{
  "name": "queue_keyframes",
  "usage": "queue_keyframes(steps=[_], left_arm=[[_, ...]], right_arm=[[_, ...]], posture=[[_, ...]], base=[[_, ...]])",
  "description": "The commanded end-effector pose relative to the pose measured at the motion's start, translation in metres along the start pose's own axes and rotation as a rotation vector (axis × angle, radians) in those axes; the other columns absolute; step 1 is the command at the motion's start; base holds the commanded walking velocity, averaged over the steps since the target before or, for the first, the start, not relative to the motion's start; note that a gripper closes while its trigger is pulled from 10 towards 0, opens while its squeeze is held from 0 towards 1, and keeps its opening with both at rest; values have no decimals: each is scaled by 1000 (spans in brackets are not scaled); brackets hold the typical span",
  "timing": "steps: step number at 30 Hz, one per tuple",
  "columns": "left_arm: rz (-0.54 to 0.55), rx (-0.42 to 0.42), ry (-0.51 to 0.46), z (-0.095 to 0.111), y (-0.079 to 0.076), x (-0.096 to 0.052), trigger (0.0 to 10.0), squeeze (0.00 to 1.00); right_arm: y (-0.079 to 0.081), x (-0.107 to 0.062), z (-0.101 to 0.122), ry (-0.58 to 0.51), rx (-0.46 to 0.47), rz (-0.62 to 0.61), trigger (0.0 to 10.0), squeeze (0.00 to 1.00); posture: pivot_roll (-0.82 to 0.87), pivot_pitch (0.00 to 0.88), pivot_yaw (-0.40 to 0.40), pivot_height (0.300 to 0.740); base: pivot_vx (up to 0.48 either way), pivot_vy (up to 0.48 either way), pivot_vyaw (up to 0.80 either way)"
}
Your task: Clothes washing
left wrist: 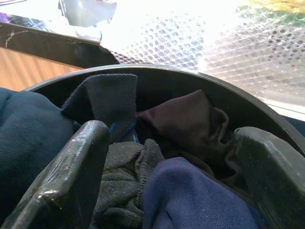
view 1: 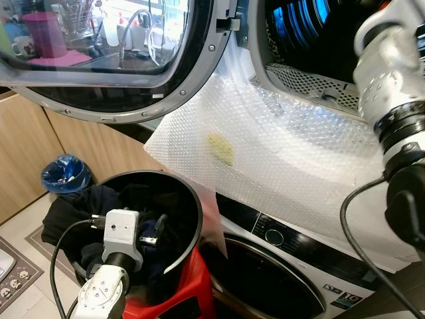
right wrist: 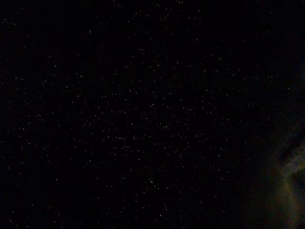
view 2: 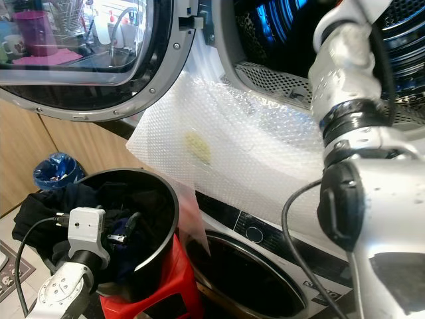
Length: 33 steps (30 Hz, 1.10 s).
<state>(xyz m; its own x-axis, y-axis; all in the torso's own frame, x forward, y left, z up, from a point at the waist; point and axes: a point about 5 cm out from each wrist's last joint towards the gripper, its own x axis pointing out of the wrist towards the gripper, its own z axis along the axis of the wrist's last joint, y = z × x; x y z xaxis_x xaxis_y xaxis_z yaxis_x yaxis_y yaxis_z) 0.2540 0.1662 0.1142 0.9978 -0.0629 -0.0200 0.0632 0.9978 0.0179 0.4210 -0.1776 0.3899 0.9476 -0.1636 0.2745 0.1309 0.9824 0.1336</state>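
The left gripper is down in the black basket at 7 o'clock, fingers wide around dark clothes. Beyond, at 1 o'clock, bubble wrap hangs below the open drum. The right gripper's state I cannot tell.

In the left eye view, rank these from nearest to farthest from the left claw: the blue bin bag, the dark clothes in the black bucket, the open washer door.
1. Dark clothes: in the black bucket, right at the left claw.
2. Blue bin bag: on the floor, further left.
3. Open washer door: overhead, upper left.
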Motion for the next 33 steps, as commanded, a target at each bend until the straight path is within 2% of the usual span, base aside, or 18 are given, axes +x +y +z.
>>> queue_keyframes(steps=[1, 5, 6, 11, 15, 20, 25, 30, 33], left_arm=[[1, 5, 114, -21, -2, -7, 10000, 0], [-3, -5, 124, -22, -4, -8, 10000, 0], [-3, -9, 127, -22, -5, -8, 10000, 0], [-6, -14, 134, -23, -6, -9, 10000, 0], [-3, -14, 141, -23, -7, -10, 10000, 0], [14, -12, 149, -24, -6, -11, 10000, 0], [40, -22, 154, -23, -5, -14, 10000, 0], [61, -27, 162, -24, -4, -14, 10000, 0], [60, -28, 166, -25, -4, -14, 10000, 0]], right_arm=[[0, 0, 0, 17, -31, -4, 10000, 0], [5, -1, -10, 72, -55, 25, 10000, 0], [7, -1, -12, 80, -55, 45, 10000, 1000], [13, -2, -13, 87, -72, 71, 10000, 1000], [11, -2, -19, 106, -111, 56, 10000, 1000], [2, -2, -18, 94, -129, -10, 10000, 1000], [-27, 0, -4, 32, -179, -207, 10000, 1000], [-36, -1, -1, 13, -252, -266, 10000, 1000], [-35, -1, -9, 38, -274, -242, 10000, 1000]], posture=[[91, 98, -86, 740], [91, 98, -86, 740], [92, 99, -88, 740], [93, 101, -89, 740], [96, 104, -92, 740], [104, 111, -95, 740], [109, 122, -105, 740], [107, 125, -107, 740], [104, 123, -108, 740]], base=[[0, 0, 0], [0, 0, 0], [0, 0, 0], [0, 0, 0], [0, 0, 0], [0, 0, 0], [0, 0, 0], [0, 0, 0], [0, 0, 0]])
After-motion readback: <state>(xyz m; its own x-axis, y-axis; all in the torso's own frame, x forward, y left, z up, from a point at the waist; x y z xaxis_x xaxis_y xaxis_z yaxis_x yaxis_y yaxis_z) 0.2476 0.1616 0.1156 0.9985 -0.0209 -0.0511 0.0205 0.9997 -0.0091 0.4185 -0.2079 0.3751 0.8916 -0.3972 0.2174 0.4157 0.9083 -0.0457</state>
